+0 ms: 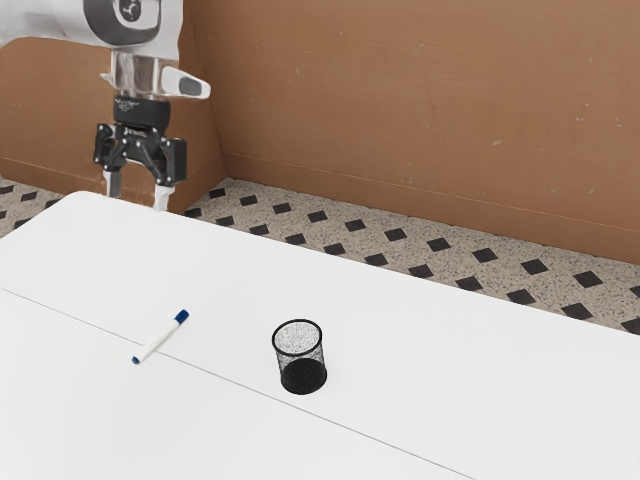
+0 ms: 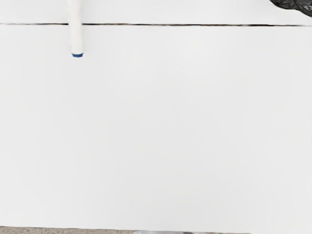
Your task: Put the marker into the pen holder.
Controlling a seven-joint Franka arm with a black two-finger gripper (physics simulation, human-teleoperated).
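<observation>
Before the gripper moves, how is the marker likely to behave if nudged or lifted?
The marker lies on its side, slim and round-looking, so a sideways nudge would probably roll it across the flat table. Its smooth, plastic-looking barrel suggests it should lift stiff and light, but might slip in a loose grip.

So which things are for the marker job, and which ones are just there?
For the job:
the marker, white with blue ends, lying down
the pen holder, black, standing up and empty
the pincer, open, to pick the marker up

Just there:
the white table, only holding things up
the brown wall
the floor with dark diamonds
</observation>
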